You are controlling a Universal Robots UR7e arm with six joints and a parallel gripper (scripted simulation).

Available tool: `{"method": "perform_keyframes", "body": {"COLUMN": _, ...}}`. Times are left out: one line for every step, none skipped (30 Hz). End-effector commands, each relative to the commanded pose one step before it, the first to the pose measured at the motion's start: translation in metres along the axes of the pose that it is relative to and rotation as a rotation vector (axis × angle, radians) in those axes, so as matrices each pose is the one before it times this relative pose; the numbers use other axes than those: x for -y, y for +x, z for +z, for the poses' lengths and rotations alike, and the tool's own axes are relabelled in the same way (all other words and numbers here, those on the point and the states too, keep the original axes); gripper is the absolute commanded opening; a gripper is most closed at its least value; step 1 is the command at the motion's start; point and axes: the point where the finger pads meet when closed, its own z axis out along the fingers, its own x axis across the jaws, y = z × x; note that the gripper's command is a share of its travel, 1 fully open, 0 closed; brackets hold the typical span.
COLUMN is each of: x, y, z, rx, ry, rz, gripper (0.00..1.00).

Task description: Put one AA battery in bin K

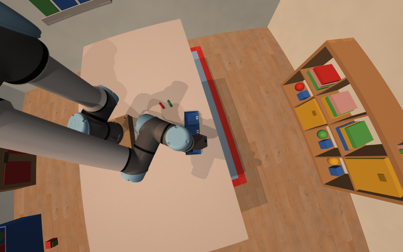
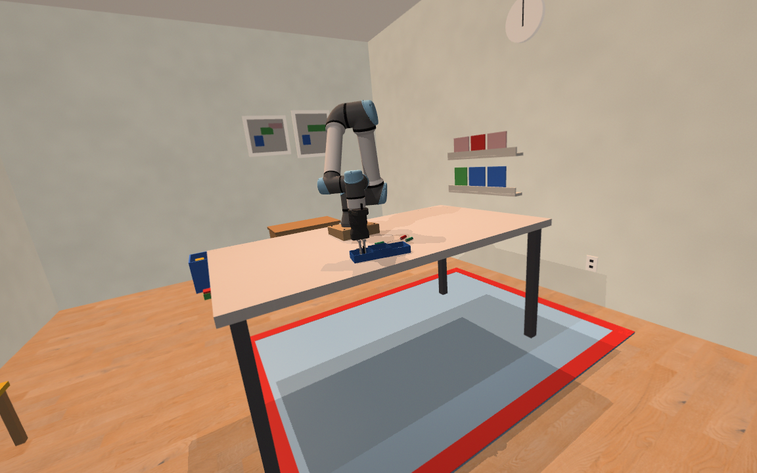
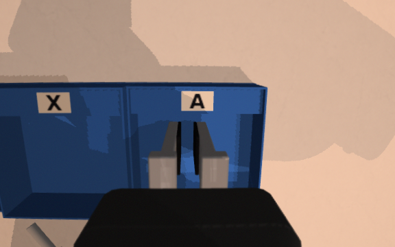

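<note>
A row of blue bins [image 1: 192,125] stands on the table near its right edge. In the wrist view I see the bin marked X [image 3: 58,147] and the end bin marked A [image 3: 195,137]; a bin marked K is not in that view. My gripper [image 3: 187,137] hangs low inside bin A with its fingers close together and nothing between them; it also shows in the side view [image 2: 361,249]. A small red cylinder [image 1: 161,105] and a small green cylinder [image 1: 169,103] lie on the table beyond the bins. Something small and green [image 2: 378,242] lies on the table just beyond the bins.
A grey rod [image 3: 38,233] lies on the table just outside bin X. The arm's wooden base block [image 1: 124,128] stands on the table to the left of the bins. The table's right edge [image 1: 215,140] runs close behind the bins.
</note>
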Motion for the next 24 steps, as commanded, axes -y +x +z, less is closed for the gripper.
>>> {"method": "perform_keyframes", "body": {"x": 0.00062, "y": 0.00028, "z": -0.006894, "rx": -0.00093, "ry": 0.00209, "rz": 0.00001, "gripper": 0.31}}
{"method": "perform_keyframes", "body": {"x": 0.00000, "y": 0.00000, "z": 0.000000, "rx": 0.00000, "ry": 0.00000, "rz": 0.00000, "gripper": 0.31}}
{"method": "perform_keyframes", "body": {"x": 0.00000, "y": 0.00000, "z": 0.000000, "rx": 0.00000, "ry": 0.00000, "rz": 0.00000, "gripper": 0.31}}
{"method": "perform_keyframes", "body": {"x": 0.00000, "y": 0.00000, "z": -0.001336, "rx": 0.00000, "ry": 0.00000, "rz": 0.00000, "gripper": 0.31}}
{"method": "perform_keyframes", "body": {"x": 0.00000, "y": 0.00000, "z": -0.001333, "rx": 0.00000, "ry": 0.00000, "rz": 0.00000, "gripper": 0.31}}
{"method": "perform_keyframes", "body": {"x": 0.00000, "y": 0.00000, "z": -0.001333, "rx": 0.00000, "ry": 0.00000, "rz": 0.00000, "gripper": 0.31}}
{"method": "perform_keyframes", "body": {"x": 0.00000, "y": 0.00000, "z": -0.001333, "rx": 0.00000, "ry": 0.00000, "rz": 0.00000, "gripper": 0.31}}
{"method": "perform_keyframes", "body": {"x": 0.00000, "y": 0.00000, "z": -0.001333, "rx": 0.00000, "ry": 0.00000, "rz": 0.00000, "gripper": 0.31}}
{"method": "perform_keyframes", "body": {"x": 0.00000, "y": 0.00000, "z": -0.001333, "rx": 0.00000, "ry": 0.00000, "rz": 0.00000, "gripper": 0.31}}
{"method": "perform_keyframes", "body": {"x": 0.00000, "y": 0.00000, "z": -0.001334, "rx": 0.00000, "ry": 0.00000, "rz": 0.00000, "gripper": 0.31}}
{"method": "perform_keyframes", "body": {"x": 0.00000, "y": 0.00000, "z": -0.001334, "rx": 0.00000, "ry": 0.00000, "rz": 0.00000, "gripper": 0.31}}
{"method": "perform_keyframes", "body": {"x": 0.00000, "y": 0.00000, "z": -0.001334, "rx": 0.00000, "ry": 0.00000, "rz": 0.00000, "gripper": 0.31}}
{"method": "perform_keyframes", "body": {"x": 0.00000, "y": 0.00000, "z": -0.001334, "rx": 0.00000, "ry": 0.00000, "rz": 0.00000, "gripper": 0.31}}
{"method": "perform_keyframes", "body": {"x": 0.00000, "y": 0.00000, "z": -0.001334, "rx": 0.00000, "ry": 0.00000, "rz": 0.00000, "gripper": 0.31}}
{"method": "perform_keyframes", "body": {"x": 0.00000, "y": 0.00000, "z": -0.001334, "rx": 0.00000, "ry": 0.00000, "rz": 0.00000, "gripper": 0.31}}
{"method": "perform_keyframes", "body": {"x": 0.00000, "y": 0.00000, "z": -0.001334, "rx": 0.00000, "ry": 0.00000, "rz": 0.00000, "gripper": 0.31}}
{"method": "perform_keyframes", "body": {"x": 0.00000, "y": 0.00000, "z": -0.001334, "rx": 0.00000, "ry": 0.00000, "rz": 0.00000, "gripper": 0.31}}
{"method": "perform_keyframes", "body": {"x": 0.00000, "y": 0.00000, "z": -0.001334, "rx": 0.00000, "ry": 0.00000, "rz": 0.00000, "gripper": 0.31}}
{"method": "perform_keyframes", "body": {"x": 0.00000, "y": 0.00000, "z": 0.000000, "rx": 0.00000, "ry": 0.00000, "rz": 0.00000, "gripper": 0.31}}
{"method": "perform_keyframes", "body": {"x": 0.00000, "y": 0.00000, "z": 0.000000, "rx": 0.00000, "ry": 0.00000, "rz": 0.00000, "gripper": 0.31}}
{"method": "perform_keyframes", "body": {"x": 0.00000, "y": 0.00000, "z": -0.004001, "rx": 0.00000, "ry": 0.00000, "rz": 0.00000, "gripper": 0.31}}
{"method": "perform_keyframes", "body": {"x": 0.00000, "y": 0.00000, "z": -0.003998, "rx": 0.00000, "ry": 0.00000, "rz": 0.00000, "gripper": 0.31}}
{"method": "perform_keyframes", "body": {"x": 0.00000, "y": 0.00000, "z": -0.003998, "rx": 0.00000, "ry": 0.00000, "rz": 0.00000, "gripper": 0.31}}
{"method": "perform_keyframes", "body": {"x": 0.00000, "y": 0.00000, "z": -0.003999, "rx": 0.00000, "ry": 0.00000, "rz": 0.00000, "gripper": 0.31}}
